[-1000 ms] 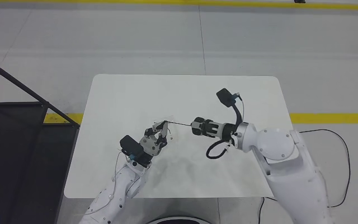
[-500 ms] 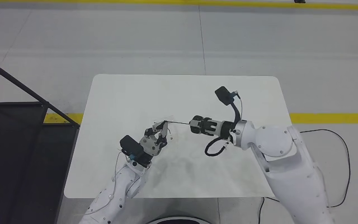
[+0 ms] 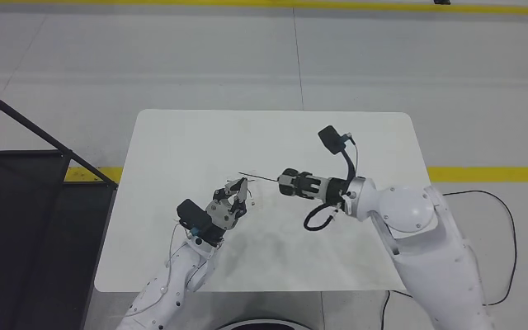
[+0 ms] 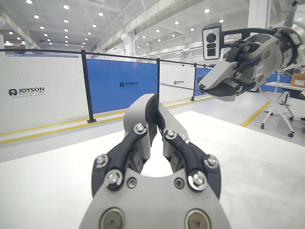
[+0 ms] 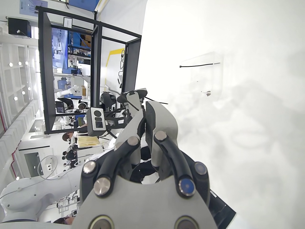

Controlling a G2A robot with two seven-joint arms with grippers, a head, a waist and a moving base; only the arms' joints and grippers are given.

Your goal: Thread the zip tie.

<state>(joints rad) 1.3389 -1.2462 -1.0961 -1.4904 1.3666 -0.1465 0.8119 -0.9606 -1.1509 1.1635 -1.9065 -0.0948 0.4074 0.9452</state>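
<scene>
The zip tie (image 3: 260,176) is a thin black strip sticking out straight from my right gripper (image 3: 281,179), which is shut on one end of it. Its free end hangs over the table a little beyond the far side of my left gripper (image 3: 237,188), not touching it. In the right wrist view the zip tie (image 5: 157,101) leaves the shut right gripper (image 5: 144,110) at a slant. My left gripper (image 4: 156,101) is shut, pads pressed together; I cannot tell whether anything is pinched between them. The right gripper (image 4: 201,87) faces it, off to the side and higher.
Both arms reach in high over the white table (image 3: 355,132) near its middle. Another thin black strip (image 5: 199,65) lies flat on the table beyond the grippers. A black frame (image 3: 33,132) stands off the table's left side.
The right gripper has shifted slightly toward the left gripper. The tie's free end has swung toward the table's far side, away from the left gripper's tips. The left arm has kept still.
</scene>
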